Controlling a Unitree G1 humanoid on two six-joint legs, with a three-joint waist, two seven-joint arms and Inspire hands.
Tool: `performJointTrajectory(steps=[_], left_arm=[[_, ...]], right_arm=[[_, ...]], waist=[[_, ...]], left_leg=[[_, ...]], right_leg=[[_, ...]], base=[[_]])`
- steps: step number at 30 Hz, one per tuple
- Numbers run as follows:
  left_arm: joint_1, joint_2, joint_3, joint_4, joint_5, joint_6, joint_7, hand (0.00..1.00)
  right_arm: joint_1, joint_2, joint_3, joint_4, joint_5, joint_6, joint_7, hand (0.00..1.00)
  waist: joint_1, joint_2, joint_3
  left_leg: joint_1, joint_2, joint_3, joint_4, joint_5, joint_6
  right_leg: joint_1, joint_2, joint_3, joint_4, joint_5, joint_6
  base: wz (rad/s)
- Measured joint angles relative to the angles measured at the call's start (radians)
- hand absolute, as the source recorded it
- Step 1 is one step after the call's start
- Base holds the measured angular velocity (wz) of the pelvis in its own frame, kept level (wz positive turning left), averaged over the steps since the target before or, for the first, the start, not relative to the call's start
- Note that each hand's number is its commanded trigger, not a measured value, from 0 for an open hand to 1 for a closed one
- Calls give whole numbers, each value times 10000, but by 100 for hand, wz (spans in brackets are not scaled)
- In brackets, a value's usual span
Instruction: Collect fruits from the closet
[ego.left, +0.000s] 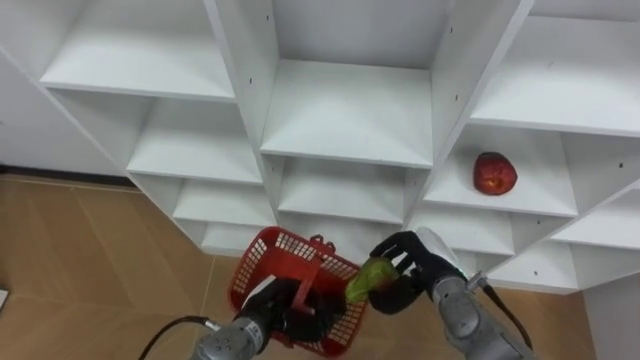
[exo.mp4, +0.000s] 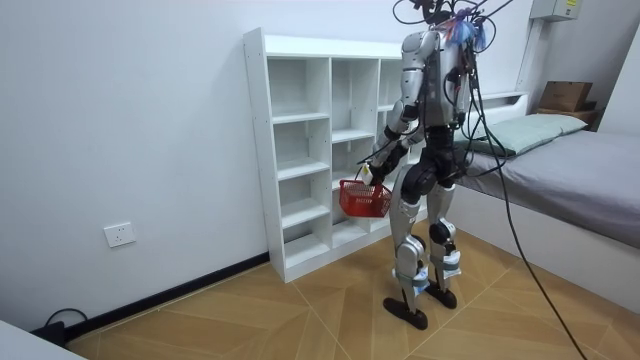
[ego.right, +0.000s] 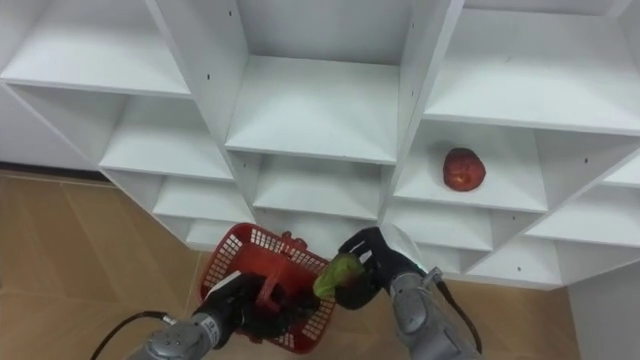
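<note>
Station: upright before the white closet (ego.left: 350, 120), close to its lower shelves.
Left hand (ego.left: 285, 312): curled round the handle of the red basket (ego.left: 262, 262), carried low in front of the shelves.
Right hand (ego.left: 418, 262): closed on a green fruit (ego.left: 366, 282), poised at the basket's right rim.
Stock on shelf: one red fruit (ego.left: 494, 173), alone in the right column, above and well apart from the basket.
Step in hand: judged as depositing the green fruit.
Next move: probably a shift over the basket's opening, a release, then a reach up and right for the red fruit.
Caution: fruit at the rim, not over the middle; risk of a drop outside if let go early.
</note>
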Motion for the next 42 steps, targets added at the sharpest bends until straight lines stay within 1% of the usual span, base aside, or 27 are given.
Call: performJointTrajectory(steps=[2,8,13,19,24,25,27,28,29,30,36,37,42], left_arm=[[-104,-18,-66,-6,-23,-16,-2,100],[-311,-22,-235,-4,-25,-36,-2,100],[-345,-14,-363,-4,-35,-38,-3,100],[-346,-21,-424,-4,-36,-38,-3,100],[-350,-11,-423,-4,-50,-38,-3,100],[-350,-12,-423,-4,-52,-39,-3,100],[-350,-13,-424,-4,-53,-38,-4,100],[-350,-12,-424,-4,-53,-38,-6,100],[-350,-12,-426,-4,-52,-38,-9,100],[-350,-16,-432,-4,-51,-38,-10,100],[-350,-18,-444,-4,-51,-39,-142,100],[-350,-18,-444,-4,-50,-39,-168,100],[-349,-14,-544,7,-40,-49,-254,100]], right_arm=[[0,4,78,76,131,0,-2,100],[-82,54,363,302,300,-7,17,100],[-330,69,387,605,370,-27,17,100],[-359,91,439,612,376,-28,16,100],[-359,234,439,615,374,-28,17,100],[-359,272,440,617,375,-28,18,96],[-359,309,441,616,350,-28,18,60],[-359,331,441,616,318,-28,18,50],[-359,349,442,616,309,-28,18,38],[-360,389,441,617,313,-28,18,0],[-364,507,440,648,317,-28,26,0],[-369,622,438,691,317,-29,26,0],[-374,666,440,822,463,-60,36,0]], waist=[[-20,26,-1],[-24,79,-4],[-23,81,-4],[-24,81,-4],[-32,94,1],[-32,108,2],[-36,134,-1],[-38,146,-1],[-41,161,0],[-42,168,1],[-52,182,3],[-56,181,3],[-44,181,6]], left_leg=[[-18,6,3,47,0,0],[-17,9,6,55,0,1],[-17,7,8,56,0,1],[-17,7,8,56,0,1],[-18,11,7,56,0,1],[-18,11,6,57,0,1],[-20,9,8,57,0,1],[-20,9,8,57,0,1],[-20,10,8,57,0,1],[-21,10,10,57,0,1],[-20,8,15,57,1,1],[-20,9,15,57,1,1],[-9,10,20,55,0,1]], right_leg=[[11,-19,-121,14,1,-2],[16,-32,-157,26,3,-5],[18,-38,-191,22,3,-5],[19,-42,-223,16,3,-5],[20,-41,-222,14,3,-5],[21,-42,-222,15,3,-6],[23,-44,-220,15,4,-6],[23,-44,-220,16,4,-6],[23,-44,-221,19,4,-6],[25,-43,-219,20,4,-6],[31,-43,-214,19,3,-6],[31,-43,-214,19,4,-6],[42,-29,-167,17,3,-6]], base=[[4],[0],[0],[0],[0],[0],[0],[0],[0],[0],[0],[0],[0]])
